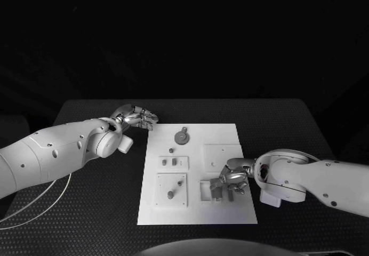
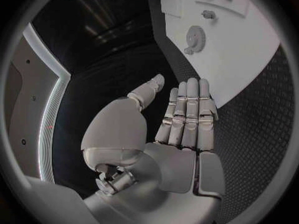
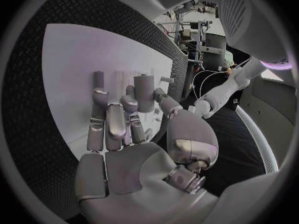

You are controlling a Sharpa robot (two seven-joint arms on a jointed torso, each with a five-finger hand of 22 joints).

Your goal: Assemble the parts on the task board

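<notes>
left hand (image 1: 138,117) holds nothing, flat-fingered beside task board (image 1: 223,213), right hand (image 1: 233,178) partly closed around an upright part on it.

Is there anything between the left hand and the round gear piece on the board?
Nothing stands between them. In the head view the left hand sits off the white board's far left corner, and only bare board separates it from the gear.

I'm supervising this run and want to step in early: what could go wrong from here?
The right hand works close over the upright parts near the task board's edge; a sideways brush could tip them. Its fingers also partly hide those parts from the head view. The open left hand may bump the gear if it swings inward.
</notes>
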